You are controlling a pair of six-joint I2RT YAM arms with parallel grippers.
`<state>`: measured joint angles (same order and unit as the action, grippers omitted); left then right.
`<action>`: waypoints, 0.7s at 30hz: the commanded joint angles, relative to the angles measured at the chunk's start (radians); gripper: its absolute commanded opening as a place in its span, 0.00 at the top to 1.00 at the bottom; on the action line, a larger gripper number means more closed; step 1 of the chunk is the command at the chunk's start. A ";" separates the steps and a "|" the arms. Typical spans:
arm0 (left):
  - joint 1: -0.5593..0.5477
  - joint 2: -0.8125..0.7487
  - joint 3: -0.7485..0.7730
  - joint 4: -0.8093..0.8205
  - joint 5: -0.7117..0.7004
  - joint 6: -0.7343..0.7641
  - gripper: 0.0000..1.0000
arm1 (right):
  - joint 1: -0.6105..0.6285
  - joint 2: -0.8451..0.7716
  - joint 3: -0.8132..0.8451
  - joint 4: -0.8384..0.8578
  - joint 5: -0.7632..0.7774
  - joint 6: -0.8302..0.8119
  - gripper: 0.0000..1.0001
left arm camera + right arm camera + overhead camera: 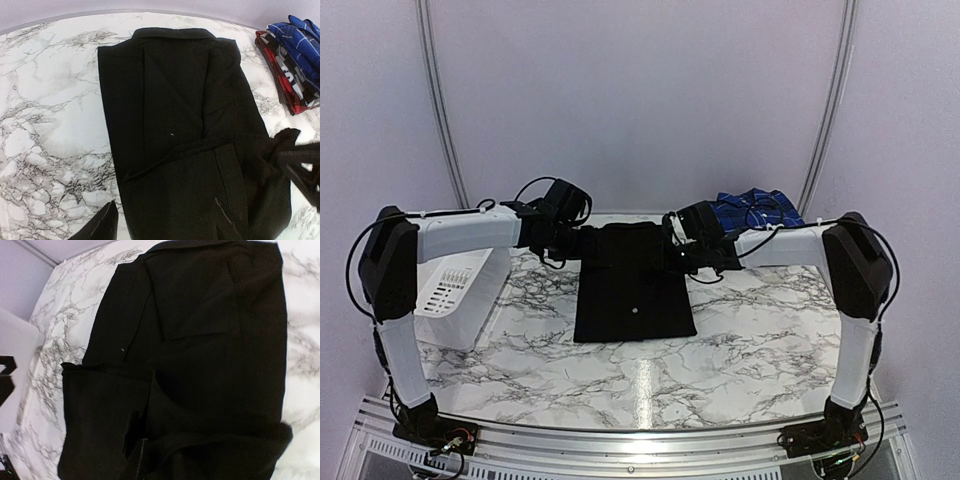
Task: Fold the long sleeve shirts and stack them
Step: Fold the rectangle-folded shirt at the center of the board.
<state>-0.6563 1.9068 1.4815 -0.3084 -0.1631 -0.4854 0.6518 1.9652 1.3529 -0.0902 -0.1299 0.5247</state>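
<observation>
Nearest the wrist cameras, the raised hem of the black shirt [170,100], lying mid-worktop [760,340] with sleeves folded in, seems to be being let go by the right end effector, with the left end effector [570,238] part open; halving it and adding it to the plaid stack [292,60] remain.
</observation>
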 commanded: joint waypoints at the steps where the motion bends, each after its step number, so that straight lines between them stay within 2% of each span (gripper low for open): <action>1: -0.006 -0.112 -0.081 -0.033 0.033 -0.009 0.34 | -0.035 0.090 0.140 -0.009 -0.018 0.010 0.75; 4: -0.019 -0.147 -0.137 -0.022 0.055 -0.018 0.34 | -0.045 0.113 0.197 -0.041 -0.006 -0.011 0.55; 5: -0.025 -0.156 -0.151 -0.017 0.059 -0.022 0.34 | -0.045 0.107 0.198 -0.041 0.005 -0.019 0.44; 9: -0.045 -0.179 -0.198 0.014 0.089 -0.047 0.34 | -0.049 0.046 0.184 -0.061 0.038 -0.068 0.25; 11: -0.057 -0.180 -0.215 0.037 0.101 -0.052 0.34 | -0.047 0.007 0.162 -0.070 0.049 -0.095 0.22; 13: -0.070 -0.171 -0.226 0.053 0.104 -0.057 0.35 | -0.040 -0.036 0.127 -0.072 0.053 -0.105 0.24; 16: -0.088 -0.150 -0.241 0.075 0.129 -0.070 0.38 | -0.008 -0.084 0.068 -0.084 0.075 -0.119 0.32; 17: -0.094 -0.144 -0.247 0.084 0.140 -0.077 0.40 | 0.005 -0.092 0.053 -0.086 0.086 -0.124 0.38; 19: -0.106 -0.133 -0.258 0.102 0.149 -0.089 0.43 | 0.032 -0.092 0.038 -0.096 0.112 -0.136 0.59; 21: -0.117 -0.124 -0.267 0.113 0.153 -0.100 0.47 | 0.048 -0.071 0.042 -0.110 0.125 -0.142 0.75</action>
<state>-0.7536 1.7596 1.2362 -0.2516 -0.0414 -0.5587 0.6498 1.8767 1.4094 -0.1585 -0.0570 0.4103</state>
